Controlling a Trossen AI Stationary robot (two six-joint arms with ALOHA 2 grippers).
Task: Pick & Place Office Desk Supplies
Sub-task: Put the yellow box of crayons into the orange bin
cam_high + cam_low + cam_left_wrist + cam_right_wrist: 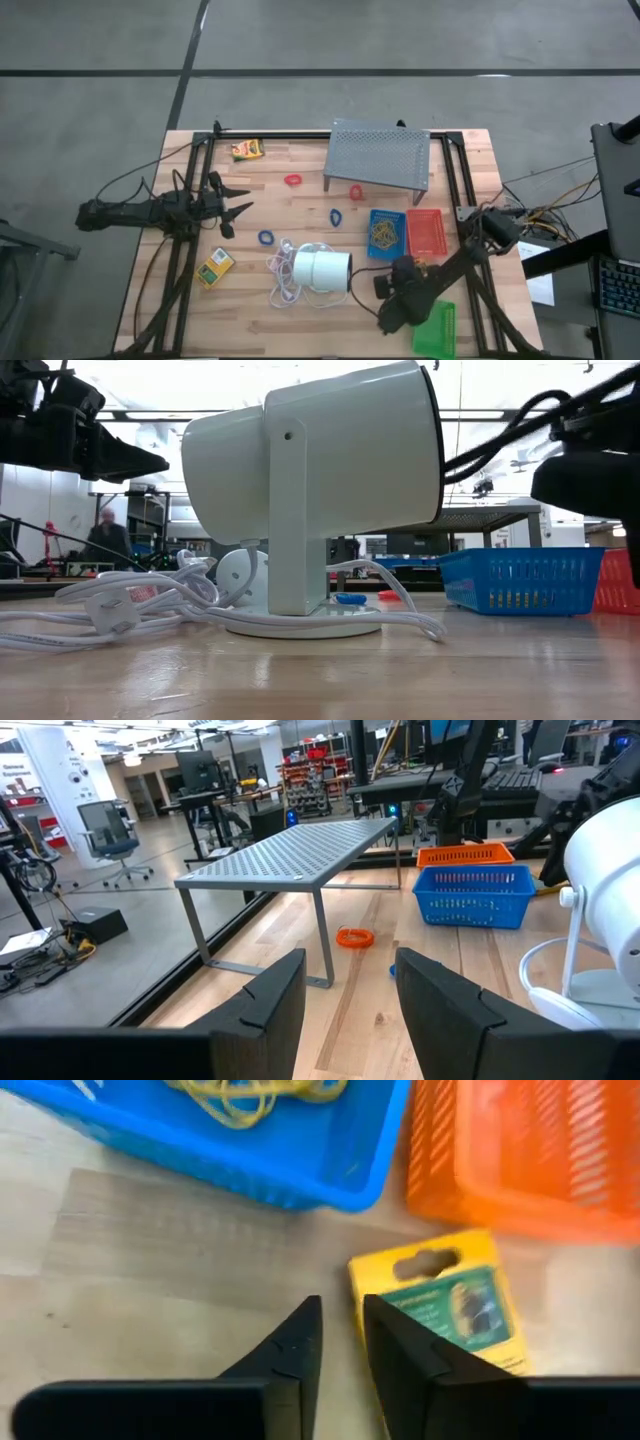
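Observation:
My right gripper (340, 1315) hangs over the table just on the near side of the blue tray (300, 1150) with tan rubber bands (250, 1100) and the red tray (540, 1160). Its fingers are narrowly open over the corner of a yellow printed box (450, 1320) that lies flat on the wood. My left gripper (232, 205) is open and empty at the table's left. Two more yellow boxes (247, 149) (215, 267), red loops (293, 181) (355, 191), blue loops (336, 215) (266, 237) and a green tray (436, 330) lie on the table. My right gripper has one finger (395, 1350) in front of the yellow box's corner (362, 1275), pointing down from above. I cannot tell whether it touches the box. The box lies flat on the table.
The big white cylinder (322, 268) with its white cord (285, 270) stands at the table's middle near side, left of my right gripper. The grey perforated stand (378, 155) stands at the far middle. A red loop (354, 937) lies beside its leg.

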